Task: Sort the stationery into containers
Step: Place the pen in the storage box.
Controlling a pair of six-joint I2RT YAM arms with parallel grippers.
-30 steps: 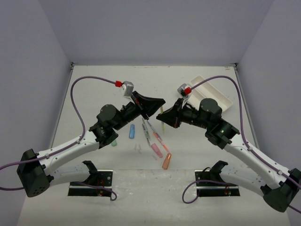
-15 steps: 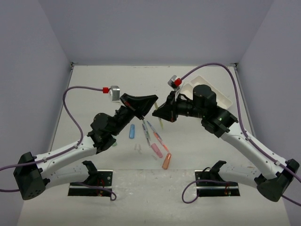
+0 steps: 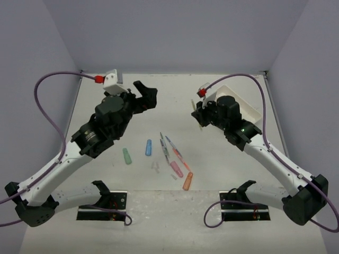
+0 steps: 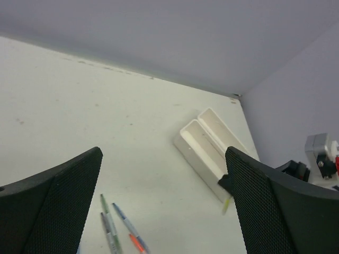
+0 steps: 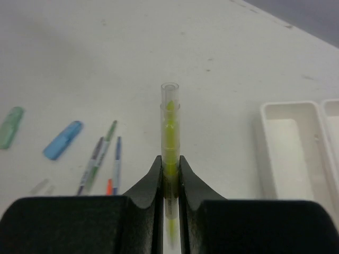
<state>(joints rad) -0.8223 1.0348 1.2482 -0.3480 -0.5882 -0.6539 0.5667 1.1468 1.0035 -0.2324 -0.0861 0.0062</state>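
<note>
Tabletop [image 5: 222, 58] below, yellow pen [image 5: 170, 127] tight in right tool [image 5: 170, 161]; left tool [image 4: 163, 156] wide, seemingly empty.

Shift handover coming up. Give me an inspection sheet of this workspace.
Surface: white table, faint scuffs.
Job's things: white tray far right, visible parts look empty; yellow pen gripped; thin pens, green piece, blue piece, orange piece, pink piece, clear bits loose mid-table.
Clutter: nothing seen.
Grippers: left gripper open, empty, raised; right gripper shut on the yellow pen.
Cables: left purple cable and right purple cable arch above the arms.
Surroundings: plain lavender walls.
</note>
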